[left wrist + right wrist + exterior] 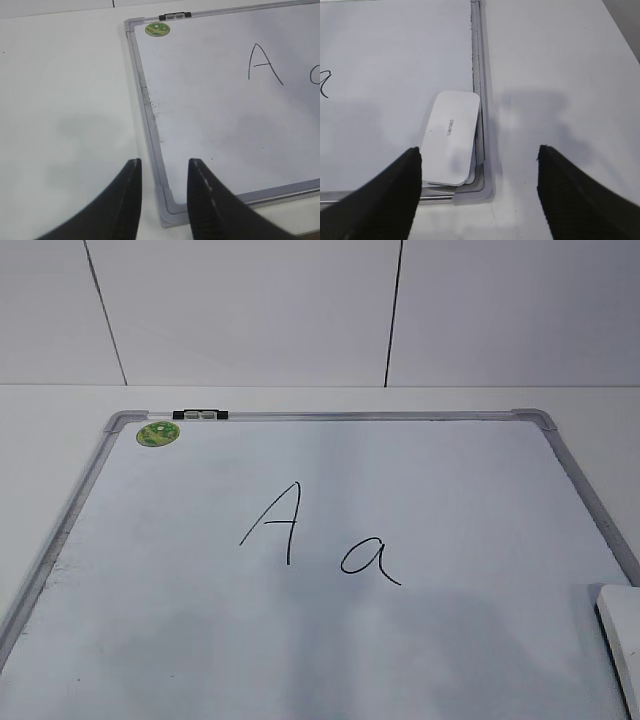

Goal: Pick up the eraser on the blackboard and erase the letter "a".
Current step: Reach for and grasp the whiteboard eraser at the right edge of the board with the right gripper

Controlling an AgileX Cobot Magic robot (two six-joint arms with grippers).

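The blackboard (180, 640) is a white board with a silver frame, lying flat on the table. A capital "A" (276, 522) and the small letter "a" (368, 560) are written on it in black. The white eraser (451, 143) lies in the board's near right corner and shows at the right edge of the exterior view (622, 632). My right gripper (479, 155) is open wide and empty, above and just right of the eraser. My left gripper (164, 167) is open and empty over the board's near left corner (170, 207). Neither gripper shows in the exterior view.
A green round sticker (157, 433) sits in the board's far left corner, beside a black clip (200, 415) on the frame. White table (65, 115) surrounds the board. A white wall (250, 310) stands behind it.
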